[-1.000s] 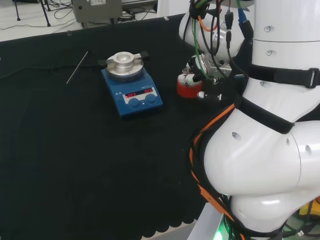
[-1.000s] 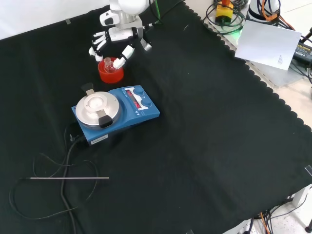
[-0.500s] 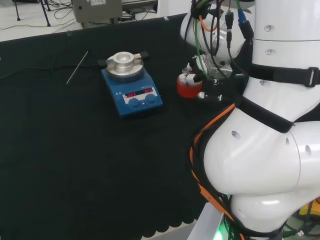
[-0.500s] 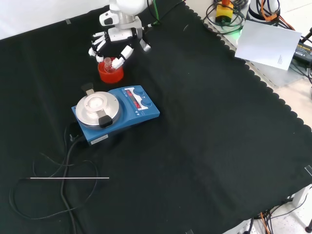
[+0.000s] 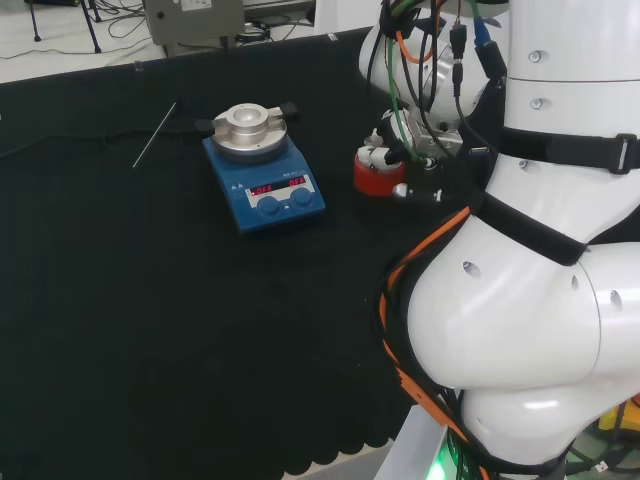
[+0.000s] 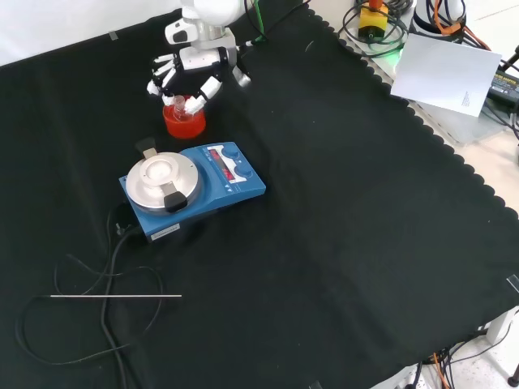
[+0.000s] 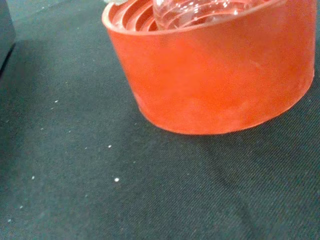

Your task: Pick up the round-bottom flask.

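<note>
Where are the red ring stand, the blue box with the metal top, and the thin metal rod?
red ring stand [image 6: 184, 123]: front view, on its red outer wall.
blue box [image 6: 235, 188]: front view, on its blue top beside the dials.
thin metal rod [image 6: 113, 297]: front view, on the middle of its length.

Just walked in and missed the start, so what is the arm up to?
The hand is at the round-bottom flask, which sits in a red ribbed stand on the black cloth. Its fingers are closing in around the flask's neck; the flask is not yet lifted. A blue hotplate stirrer stands beside it, untouched.
</note>
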### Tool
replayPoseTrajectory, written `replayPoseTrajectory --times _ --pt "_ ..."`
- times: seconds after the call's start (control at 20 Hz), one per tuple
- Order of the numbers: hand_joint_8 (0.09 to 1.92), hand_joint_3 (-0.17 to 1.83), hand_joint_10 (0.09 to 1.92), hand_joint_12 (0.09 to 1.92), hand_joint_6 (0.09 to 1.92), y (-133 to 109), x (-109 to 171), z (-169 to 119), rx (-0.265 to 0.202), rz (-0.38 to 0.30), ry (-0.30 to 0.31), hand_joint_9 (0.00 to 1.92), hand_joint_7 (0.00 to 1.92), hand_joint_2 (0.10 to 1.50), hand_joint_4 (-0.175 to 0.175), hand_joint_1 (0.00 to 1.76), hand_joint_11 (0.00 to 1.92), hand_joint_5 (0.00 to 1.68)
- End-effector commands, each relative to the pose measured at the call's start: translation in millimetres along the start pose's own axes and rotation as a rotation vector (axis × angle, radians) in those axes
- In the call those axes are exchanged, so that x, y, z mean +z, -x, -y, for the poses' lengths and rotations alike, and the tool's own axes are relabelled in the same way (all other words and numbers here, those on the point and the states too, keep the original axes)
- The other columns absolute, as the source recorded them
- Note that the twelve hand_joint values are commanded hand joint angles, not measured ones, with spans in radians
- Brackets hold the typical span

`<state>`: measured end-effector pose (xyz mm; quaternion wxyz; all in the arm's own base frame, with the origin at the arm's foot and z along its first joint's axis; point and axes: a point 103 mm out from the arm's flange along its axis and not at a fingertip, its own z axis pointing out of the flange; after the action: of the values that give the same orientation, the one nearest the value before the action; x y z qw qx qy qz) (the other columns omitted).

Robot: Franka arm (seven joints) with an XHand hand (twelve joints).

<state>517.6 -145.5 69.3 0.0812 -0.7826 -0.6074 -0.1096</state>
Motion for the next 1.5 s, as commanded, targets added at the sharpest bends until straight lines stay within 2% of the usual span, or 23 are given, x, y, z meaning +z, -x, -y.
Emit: replayPoseTrajectory --times 0.05,0.1,0.15,0.25,0.6,1.0,1.5 --pt "0.6 0.01 0.63 1.35 0.92 2 0 -1 0.024 0.002 0.025 0.55 0.36 1.09 0.111 0.94 0.07 0.93" --pt "0.61 0.01 0.63 1.35 0.98 3 -1 0 0.028 0.004 0.032 0.56 0.37 1.1 0.143 0.97 0.08 0.94" --pt "0.61 0.01 0.63 1.34 1.0 3 -1 0 0.03 0.004 0.034 0.57 0.38 1.11 0.16 0.99 0.09 0.96" --pt "0.61 0.01 0.63 1.34 1.02 4 -2 0 0.031 -0.002 0.04 0.6 0.4 1.11 0.173 1.0 0.12 0.98" --pt "0.6 0.01 0.61 1.32 1.03 0 -20 2 0.02 -0.01 0.059 0.62 0.43 1.11 0.175 1.01 0.16 0.98" --pt "0.59 0.01 0.6 1.31 1.01 -9 -53 16 0.048 -0.047 0.075 0.63 0.44 1.1 0.175 1.02 0.17 1.0" --pt "0.58 0.01 0.59 1.31 0.99 -37 -94 29 0.013 -0.047 0.087 0.65 0.47 1.09 0.175 1.03 0.2 1.01"
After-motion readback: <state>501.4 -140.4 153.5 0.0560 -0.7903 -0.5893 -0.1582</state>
